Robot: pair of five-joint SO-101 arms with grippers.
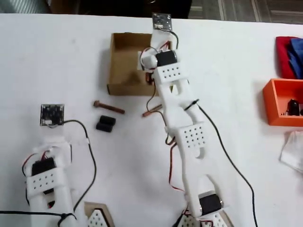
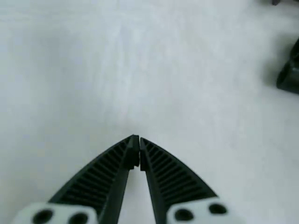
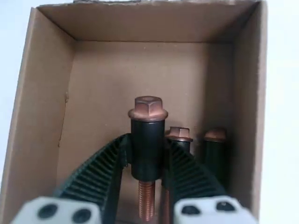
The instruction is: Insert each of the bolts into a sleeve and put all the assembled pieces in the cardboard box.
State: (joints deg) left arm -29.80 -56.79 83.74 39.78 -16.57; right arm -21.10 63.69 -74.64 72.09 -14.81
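The right jaws clamp a copper hex-head bolt in its black cylindrical sleeve (image 3: 147,149) over the open brown cardboard box (image 1: 124,61), where two more assembled pieces (image 3: 216,154) already sit. Just near of the box, on the white counter (image 1: 71,71), a loose copper bolt (image 1: 109,107), black sleeves (image 1: 105,123) and a second bolt (image 1: 152,112) await assembly. The left jaws are closed, empty.

Beyond the right fingers (image 3: 98,179) and the sleeved bolt (image 3: 147,140) between them, the box (image 3: 46,107) floor lies bare up to its far wall. Close beside one finger, two finished pieces (image 3: 216,156) stand against a side wall, crowding that side. Ahead of the left fingers (image 2: 107,172) the desk (image 2: 140,70) gives free passage; a black sleeve (image 2: 289,74) sits off to one side.
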